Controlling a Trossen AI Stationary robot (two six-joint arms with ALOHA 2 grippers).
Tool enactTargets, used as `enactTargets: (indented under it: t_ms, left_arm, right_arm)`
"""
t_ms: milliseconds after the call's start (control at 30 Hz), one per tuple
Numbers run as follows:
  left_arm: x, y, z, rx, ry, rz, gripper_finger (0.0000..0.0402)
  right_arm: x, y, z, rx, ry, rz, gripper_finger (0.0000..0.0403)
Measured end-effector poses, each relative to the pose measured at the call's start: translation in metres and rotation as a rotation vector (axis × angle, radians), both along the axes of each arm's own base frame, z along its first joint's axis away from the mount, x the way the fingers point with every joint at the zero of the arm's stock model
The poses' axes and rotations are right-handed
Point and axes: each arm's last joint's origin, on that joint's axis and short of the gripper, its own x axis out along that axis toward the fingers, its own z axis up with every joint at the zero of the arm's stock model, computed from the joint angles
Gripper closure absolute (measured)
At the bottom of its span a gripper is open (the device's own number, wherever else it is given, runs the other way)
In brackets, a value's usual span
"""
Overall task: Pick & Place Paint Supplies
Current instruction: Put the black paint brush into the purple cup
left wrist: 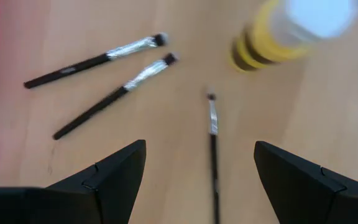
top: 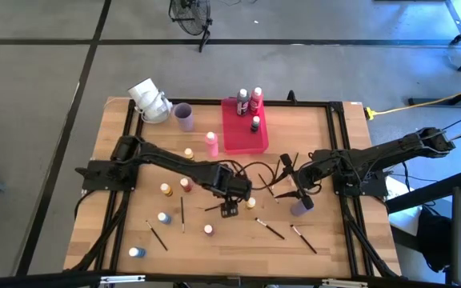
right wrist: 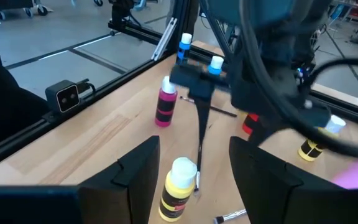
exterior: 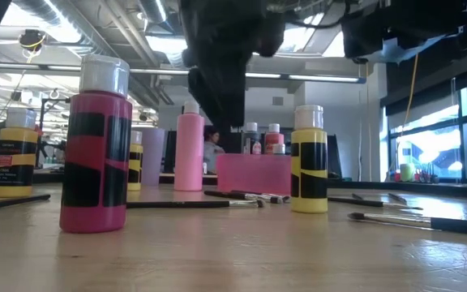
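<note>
The left gripper (left wrist: 194,180) hangs released at mid-frame in the high view, dark fingers spread either side of a thin black silver-ferruled paintbrush (left wrist: 213,143) lying on the wooden table (top: 118,232), not touching it. The right gripper (right wrist: 194,186) waits parted and empty right of centre. Three bottles stand in the pink-red rectangular plastic tray (top: 234,136); most bottles and brushes remain scattered, so much work is left

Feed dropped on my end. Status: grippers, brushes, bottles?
Left gripper open, jaws astride a loose paintbrush, not gripped. Right gripper open above yellow bottle, empty. Three bottles in pink tray; rest scattered.
</note>
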Motion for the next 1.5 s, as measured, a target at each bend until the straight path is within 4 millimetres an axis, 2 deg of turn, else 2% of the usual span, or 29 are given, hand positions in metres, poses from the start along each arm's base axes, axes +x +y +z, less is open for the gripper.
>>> enactTargets:
  t_ms: [233, 733, 1233, 1500]
  left_arm:
    - [0.006, 0.004, -0.008, 0.012, -0.013, 0.049, 0.0105]
    - [0.011, 0.000, -0.024, 0.014, -0.008, 0.037, 0.0105]
    - [0.015, 0.002, -0.026, -0.005, -0.034, 0.029, 0.0105]
    - [0.026, 0.000, -0.037, -0.042, -0.070, -0.016, 0.0105]
  right_arm:
    - [-0.010, -0.003, 0.009, -0.024, -0.036, -0.048, 0.0206]
    - [-0.049, -0.010, 0.030, -0.025, -0.087, -0.233, 0.0206]
    - [-0.081, -0.018, 0.040, 0.023, -0.136, -0.240, 0.0206]
    - [-0.084, -0.019, 0.039, 0.027, -0.121, -0.242, 0.0206]
